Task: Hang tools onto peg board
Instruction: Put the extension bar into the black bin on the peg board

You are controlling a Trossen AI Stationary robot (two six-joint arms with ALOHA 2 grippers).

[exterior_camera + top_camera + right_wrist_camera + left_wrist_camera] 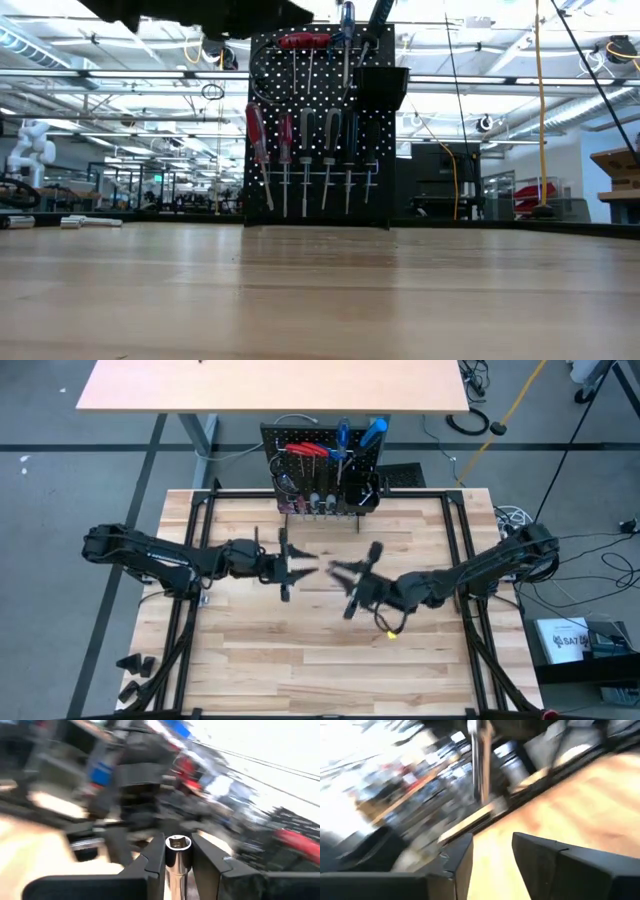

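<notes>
Silver socket piece (177, 851) sits pinched in your right gripper's (343, 571) jaws mid-worktop, left gripper (307, 567) jaws spread beside it; swing fast toward the peg board (322, 472) and it may slip.

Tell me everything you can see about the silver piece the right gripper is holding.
The silver piece is a shiny metal tube, like a socket, with a hollow open end that looks square inside. It stands between the right gripper's two dark fingers, which press on it from both sides, its open end poking out past their tips. Its lower part is visible between them. The gripper holds it above the table, mid-table, facing the left gripper.
</notes>
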